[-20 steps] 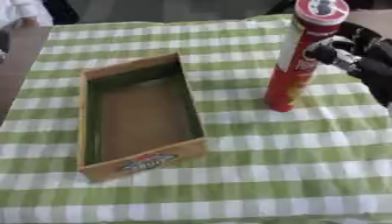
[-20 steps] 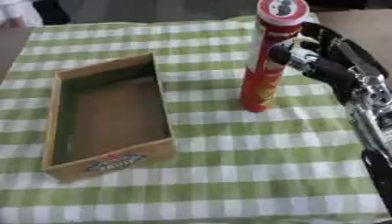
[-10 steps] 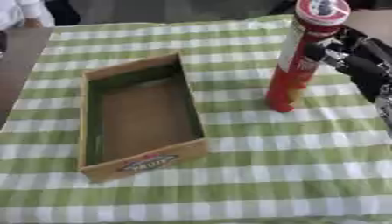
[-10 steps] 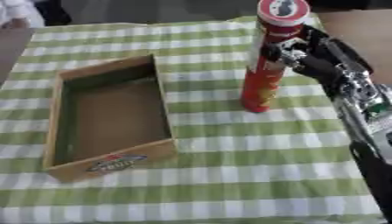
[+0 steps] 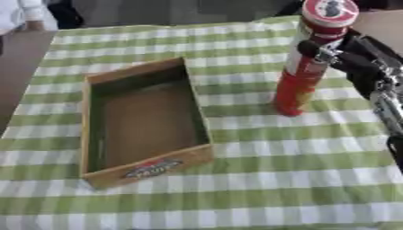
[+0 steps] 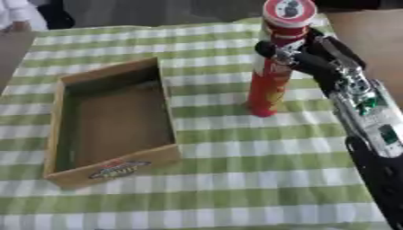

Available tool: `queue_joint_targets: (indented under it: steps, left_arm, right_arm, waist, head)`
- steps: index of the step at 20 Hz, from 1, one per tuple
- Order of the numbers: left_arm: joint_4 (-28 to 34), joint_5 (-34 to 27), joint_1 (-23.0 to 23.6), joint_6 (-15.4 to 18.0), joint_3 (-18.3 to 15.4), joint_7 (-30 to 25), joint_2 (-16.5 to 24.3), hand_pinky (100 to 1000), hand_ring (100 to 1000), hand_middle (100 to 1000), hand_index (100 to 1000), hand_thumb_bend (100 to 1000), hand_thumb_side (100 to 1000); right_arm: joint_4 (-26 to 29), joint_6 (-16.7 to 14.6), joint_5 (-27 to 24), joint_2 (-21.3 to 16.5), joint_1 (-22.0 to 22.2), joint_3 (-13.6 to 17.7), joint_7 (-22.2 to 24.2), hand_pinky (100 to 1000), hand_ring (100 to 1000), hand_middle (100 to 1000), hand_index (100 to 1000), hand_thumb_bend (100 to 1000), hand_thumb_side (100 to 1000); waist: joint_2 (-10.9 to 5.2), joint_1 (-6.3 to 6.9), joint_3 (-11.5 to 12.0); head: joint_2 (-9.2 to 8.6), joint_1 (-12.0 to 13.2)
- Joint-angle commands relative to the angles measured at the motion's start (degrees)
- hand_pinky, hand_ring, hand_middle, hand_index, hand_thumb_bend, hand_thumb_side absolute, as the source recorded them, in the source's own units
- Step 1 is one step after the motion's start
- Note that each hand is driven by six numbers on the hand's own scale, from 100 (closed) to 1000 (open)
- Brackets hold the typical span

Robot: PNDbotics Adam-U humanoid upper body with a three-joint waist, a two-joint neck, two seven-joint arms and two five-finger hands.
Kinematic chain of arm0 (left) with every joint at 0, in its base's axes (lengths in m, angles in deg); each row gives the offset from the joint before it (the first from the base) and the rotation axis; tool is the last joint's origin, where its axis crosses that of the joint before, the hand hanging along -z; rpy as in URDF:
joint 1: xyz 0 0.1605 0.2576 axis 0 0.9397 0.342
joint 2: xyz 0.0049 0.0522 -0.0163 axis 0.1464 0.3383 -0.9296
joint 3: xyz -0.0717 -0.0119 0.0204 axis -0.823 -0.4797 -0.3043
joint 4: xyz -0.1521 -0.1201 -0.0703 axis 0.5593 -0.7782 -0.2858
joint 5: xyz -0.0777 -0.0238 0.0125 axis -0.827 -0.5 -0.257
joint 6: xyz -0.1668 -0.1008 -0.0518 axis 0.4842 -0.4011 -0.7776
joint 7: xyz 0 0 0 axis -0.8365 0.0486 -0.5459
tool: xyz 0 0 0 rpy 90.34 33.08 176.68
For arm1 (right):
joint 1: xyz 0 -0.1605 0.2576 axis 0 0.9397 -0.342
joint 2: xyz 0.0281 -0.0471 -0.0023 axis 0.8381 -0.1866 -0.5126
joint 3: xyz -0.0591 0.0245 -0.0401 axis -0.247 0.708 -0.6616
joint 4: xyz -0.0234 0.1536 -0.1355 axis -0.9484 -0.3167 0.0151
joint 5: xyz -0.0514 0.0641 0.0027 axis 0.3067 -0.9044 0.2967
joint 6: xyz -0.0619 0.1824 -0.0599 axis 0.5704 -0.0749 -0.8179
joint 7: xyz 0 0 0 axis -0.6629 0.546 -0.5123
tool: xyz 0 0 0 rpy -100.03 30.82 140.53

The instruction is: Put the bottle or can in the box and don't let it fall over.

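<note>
Left eye view: a tall red crisp can stands upright on the green checked tablecloth, right of an empty wooden box. Right eye view: the right hand has its fingers spread open at the can's upper part.

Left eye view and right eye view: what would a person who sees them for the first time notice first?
First, the tall red can, standing upright on the green checked cloth at the right, with the right hand open at its upper part. Next, the wooden box, empty, lying apart from the can at the left. The left hand shows in no view.
</note>
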Motion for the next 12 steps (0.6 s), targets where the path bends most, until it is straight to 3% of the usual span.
queue_joint_targets:
  steps: [1, 8, 12]
  left_arm:
    - [1.2, -0.3, -0.4, 0.1, -0.5, 0.0, 0.7, 941, 653, 760, 784, 479, 209]
    - [1.3, -0.4, -0.4, 0.2, -0.5, 0.1, 0.6, 941, 651, 760, 784, 473, 210]
    - [1.3, -0.5, -0.3, 0.2, -0.6, 0.0, 0.6, 941, 651, 760, 783, 464, 212]
  right_arm:
    - [-0.4, -0.2, 0.4, -0.3, -1.5, 0.0, -0.5, 1000, 1000, 985, 977, 1000, 462]
    - [-2.1, -0.2, 0.2, 0.6, -2.7, 0.0, -2.2, 1000, 1000, 970, 925, 1000, 390]
    - [-2.2, -0.5, -1.4, 0.8, -2.9, 0.2, -5.2, 1000, 1000, 938, 796, 821, 222]
  waist:
    - [-0.67, -0.1, 0.2]
    - [-0.55, -0.04, 0.4]
    - [-0.53, -0.05, 0.4]
  head:
    - [-0.69, -0.1]
    - [-0.72, -0.1]
    - [-0.69, 0.0]
